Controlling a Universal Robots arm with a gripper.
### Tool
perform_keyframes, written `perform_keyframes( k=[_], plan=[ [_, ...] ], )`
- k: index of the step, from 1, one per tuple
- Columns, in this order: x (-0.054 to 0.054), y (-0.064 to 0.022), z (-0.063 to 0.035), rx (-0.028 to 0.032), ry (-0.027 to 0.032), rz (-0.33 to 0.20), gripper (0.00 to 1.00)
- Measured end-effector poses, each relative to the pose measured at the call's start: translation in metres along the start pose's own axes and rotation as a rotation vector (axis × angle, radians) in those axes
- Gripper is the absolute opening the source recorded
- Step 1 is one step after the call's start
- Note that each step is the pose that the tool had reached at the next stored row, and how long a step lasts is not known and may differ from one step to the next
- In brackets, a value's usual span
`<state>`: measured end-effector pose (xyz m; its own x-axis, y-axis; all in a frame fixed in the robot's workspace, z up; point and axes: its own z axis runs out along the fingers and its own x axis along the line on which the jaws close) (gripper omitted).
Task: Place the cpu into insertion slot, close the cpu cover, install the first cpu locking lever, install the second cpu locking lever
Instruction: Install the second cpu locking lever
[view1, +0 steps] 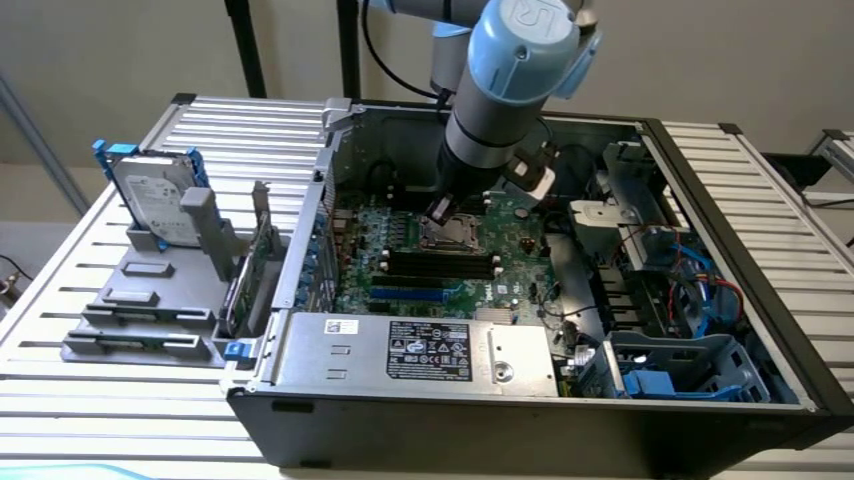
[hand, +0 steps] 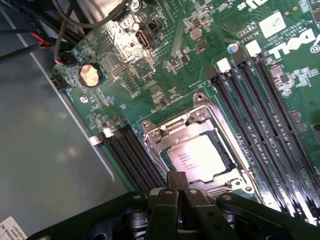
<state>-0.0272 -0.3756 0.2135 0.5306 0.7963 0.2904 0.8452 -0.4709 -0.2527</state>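
Observation:
The cpu (hand: 196, 158), a pale silvery square chip, lies flat in the insertion slot (hand: 226, 159) on the green motherboard. The silvery cpu cover (hand: 167, 131) lies down around the chip like a frame. My gripper (hand: 178, 186) is shut, its black fingertips pressed together right at the socket's edge, with nothing visibly held between them. In the exterior view the gripper (view1: 439, 211) reaches down inside the open computer case, just above the insertion slot (view1: 453, 233). I cannot make out how the locking levers stand.
Long black memory slots (hand: 260, 115) run beside the socket, more on its other side (hand: 131, 156). A grey power supply box (view1: 416, 352) fills the case front. Cables and drive bays (view1: 667, 290) crowd the exterior view's right. A hard drive (view1: 150, 200) stands outside the case.

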Motion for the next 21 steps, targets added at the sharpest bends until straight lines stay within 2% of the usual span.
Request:
perform_keyframes(
  k=[7,16,21],
  plan=[
    [-0.016,-0.0049,-0.009,-0.0001,0.0,0.0,0.11],
    [-0.032,0.0014,-0.0407,0.0026,-0.0015,0.002,0.11],
    [-0.042,0.0033,-0.0494,0.0038,-0.0023,0.003,0.11]
  ],
)
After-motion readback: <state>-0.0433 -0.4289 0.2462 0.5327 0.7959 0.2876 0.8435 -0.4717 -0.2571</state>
